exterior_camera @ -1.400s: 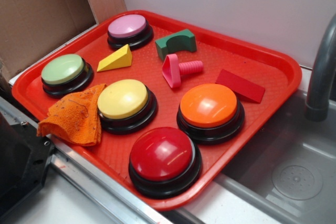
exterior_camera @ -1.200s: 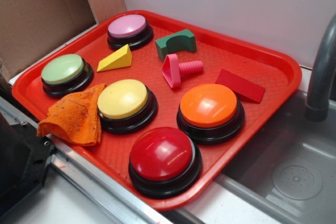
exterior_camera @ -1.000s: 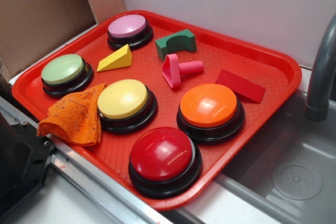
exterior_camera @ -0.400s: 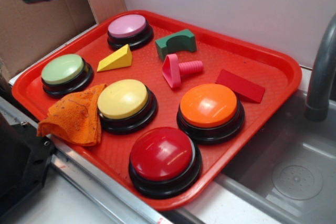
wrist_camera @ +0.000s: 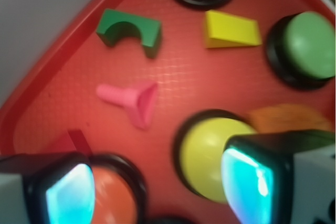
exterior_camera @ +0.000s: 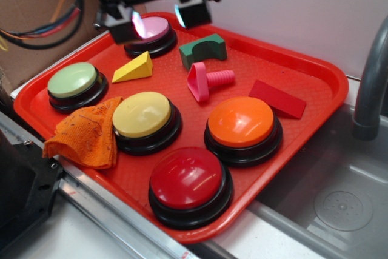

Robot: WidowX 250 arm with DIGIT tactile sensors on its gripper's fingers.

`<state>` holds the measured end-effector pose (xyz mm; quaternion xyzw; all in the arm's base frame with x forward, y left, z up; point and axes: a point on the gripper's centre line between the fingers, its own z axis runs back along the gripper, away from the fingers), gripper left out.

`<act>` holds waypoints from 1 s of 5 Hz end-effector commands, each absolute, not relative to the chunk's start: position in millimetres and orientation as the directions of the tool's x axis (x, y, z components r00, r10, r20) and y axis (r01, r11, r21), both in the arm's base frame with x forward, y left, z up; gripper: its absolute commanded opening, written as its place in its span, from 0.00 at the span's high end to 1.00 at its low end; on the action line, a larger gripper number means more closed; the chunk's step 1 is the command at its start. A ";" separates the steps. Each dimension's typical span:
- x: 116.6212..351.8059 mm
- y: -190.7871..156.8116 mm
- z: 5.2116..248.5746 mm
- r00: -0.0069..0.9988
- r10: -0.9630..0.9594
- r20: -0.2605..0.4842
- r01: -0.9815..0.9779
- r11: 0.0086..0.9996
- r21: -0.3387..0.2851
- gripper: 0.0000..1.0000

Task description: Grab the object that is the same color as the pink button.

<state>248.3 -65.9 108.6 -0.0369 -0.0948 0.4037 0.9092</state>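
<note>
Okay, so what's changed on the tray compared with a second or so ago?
The gripper has come into view from the upper left and now hangs open above the back of the tray, in front of the pink button. It holds nothing. The pink bolt, the blocks, the other buttons and the orange cloth all lie where they were.

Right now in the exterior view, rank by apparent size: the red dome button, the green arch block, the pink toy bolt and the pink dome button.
1. Red dome button, nearest the camera.
2. Pink dome button, farthest, partly hidden by the jaws.
3. Green arch block and pink toy bolt look alike.
</note>
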 end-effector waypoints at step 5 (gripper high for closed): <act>289.0 -51.8 37.7 0.558 0.801 0.216 -0.814 0.579 -0.045 0.00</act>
